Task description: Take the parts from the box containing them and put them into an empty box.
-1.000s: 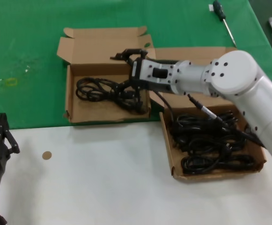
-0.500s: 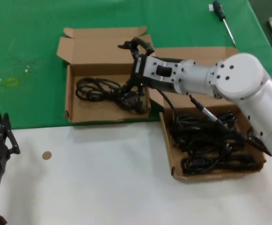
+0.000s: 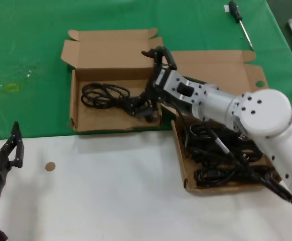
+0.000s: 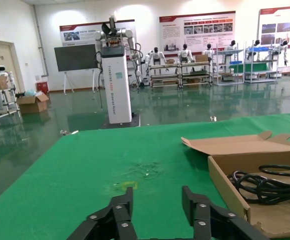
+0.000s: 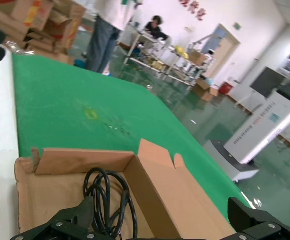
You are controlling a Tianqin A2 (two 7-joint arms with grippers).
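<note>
One box (image 3: pixel 93 118) lies on the green cloth at the middle left, its lid folded back. It now holds black coiled cables (image 3: pixel 105 95), also seen in the left wrist view (image 4: pixel 264 182) and the right wrist view (image 5: pixel 105 200). My right gripper (image 3: pixel 152 80) hangs open over this box's right wall, with one finger just above a cable end (image 3: pixel 139 108) and nothing between its fingers (image 5: pixel 159 220). The other box sits at the right with several cable bundles (image 3: pixel 226 150) inside. My left gripper (image 3: pixel 2 145) is parked at the lower left, open and empty (image 4: pixel 157 200).
A screwdriver (image 3: pixel 238 17) lies on the green cloth at the far right. A small brown disc (image 3: pixel 50 166) rests on the white tabletop near my left gripper. A yellow mark (image 3: pixel 10 88) shows on the cloth at the left.
My right gripper has swung back and to the right over the left box, leaving the cable lying inside. My left gripper's fingers have spread apart.
</note>
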